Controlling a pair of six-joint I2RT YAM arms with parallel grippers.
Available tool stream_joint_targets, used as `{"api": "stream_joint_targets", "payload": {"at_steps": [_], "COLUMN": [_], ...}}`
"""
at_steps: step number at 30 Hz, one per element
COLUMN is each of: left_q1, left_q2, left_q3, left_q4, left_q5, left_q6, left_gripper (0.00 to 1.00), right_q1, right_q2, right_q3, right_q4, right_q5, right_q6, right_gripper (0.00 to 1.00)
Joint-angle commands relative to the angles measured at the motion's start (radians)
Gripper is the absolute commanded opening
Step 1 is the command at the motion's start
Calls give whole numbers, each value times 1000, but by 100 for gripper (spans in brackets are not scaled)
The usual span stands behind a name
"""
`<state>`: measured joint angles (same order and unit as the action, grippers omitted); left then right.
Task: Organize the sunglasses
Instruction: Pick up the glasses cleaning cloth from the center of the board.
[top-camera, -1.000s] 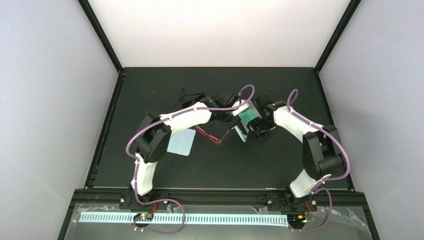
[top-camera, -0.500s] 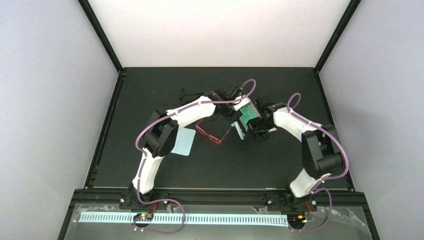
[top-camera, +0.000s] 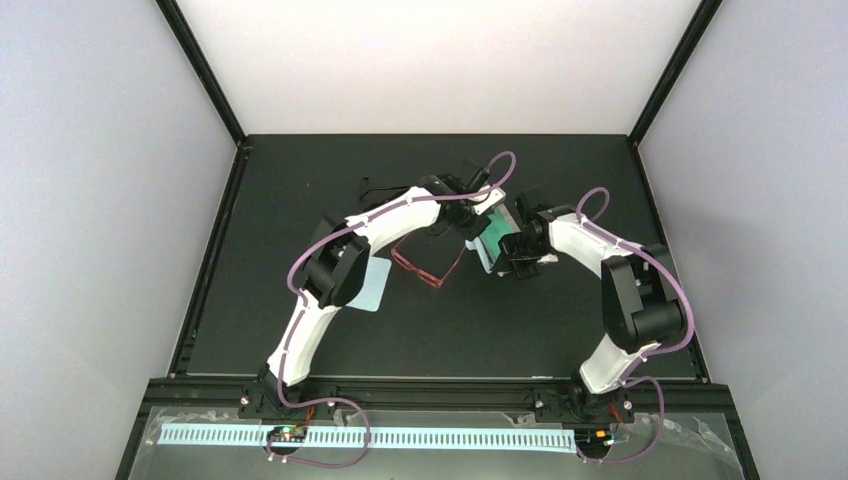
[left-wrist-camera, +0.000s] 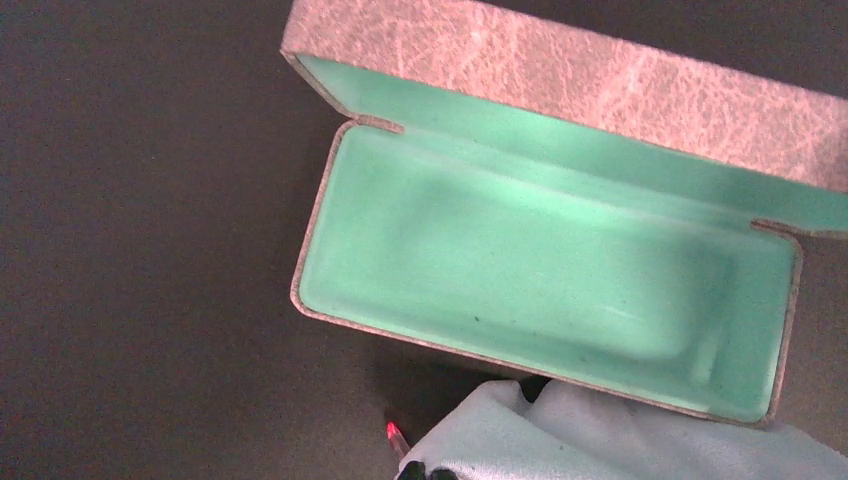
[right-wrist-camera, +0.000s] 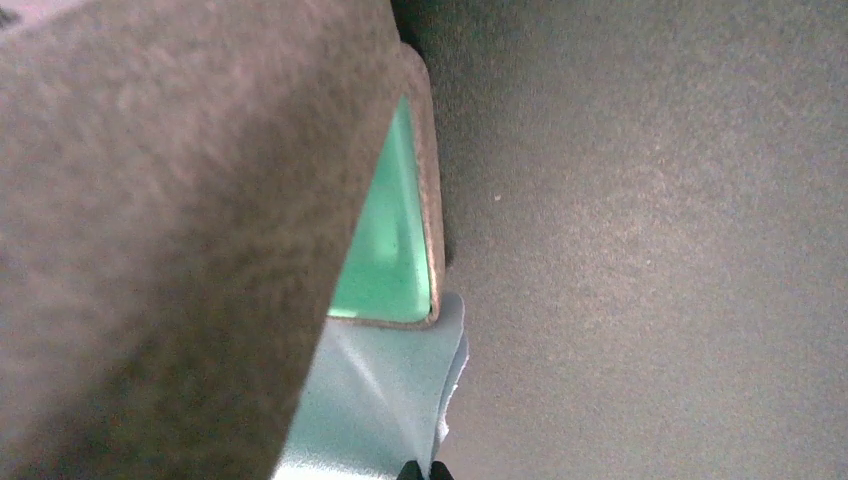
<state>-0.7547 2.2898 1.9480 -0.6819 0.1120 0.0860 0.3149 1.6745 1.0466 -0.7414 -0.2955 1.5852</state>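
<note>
The sunglasses (top-camera: 425, 268), thin red frame with arms unfolded, lie on the dark mat left of an open case (top-camera: 497, 230) with a green lining (left-wrist-camera: 540, 270). One red arm tip (left-wrist-camera: 393, 434) shows in the left wrist view. A pale blue cloth (top-camera: 480, 262) lies partly under the case's near edge. My left gripper (left-wrist-camera: 427, 473) is shut at the bunched corner of this cloth (left-wrist-camera: 600, 440). My right gripper (right-wrist-camera: 422, 470) is shut on the cloth's other edge (right-wrist-camera: 380, 400), beside the case corner (right-wrist-camera: 390, 250). Nothing lies inside the case.
A second pale blue cloth (top-camera: 365, 285) lies flat under the left arm's elbow. A black dark-lensed pair (top-camera: 375, 190) sits behind the left arm. The case's raised grey-brown lid (right-wrist-camera: 180, 200) fills the left of the right wrist view.
The left arm has stretched farther back and to the right, toward the case. The right gripper has barely moved. The sunglasses have stayed in place.
</note>
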Motion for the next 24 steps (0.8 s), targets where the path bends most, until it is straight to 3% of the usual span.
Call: {"api": "stream_joint_targets", "payload": {"at_steps": [1,24], "left_q1": [11,12], "left_q2": [37,163], "left_q3": [70,245], "left_q4": [-17,11], "left_q5": [-20,-29], "left_q6": [-40,-178], "left_gripper": [1,1], "right_q1": [-22,-94], "right_q2": [-8,28], "right_q3": [-24,-32], "right_q4": [12,35], "right_q5": [31,36], "right_q6": [39,24], "right_gripper": [1,1]}}
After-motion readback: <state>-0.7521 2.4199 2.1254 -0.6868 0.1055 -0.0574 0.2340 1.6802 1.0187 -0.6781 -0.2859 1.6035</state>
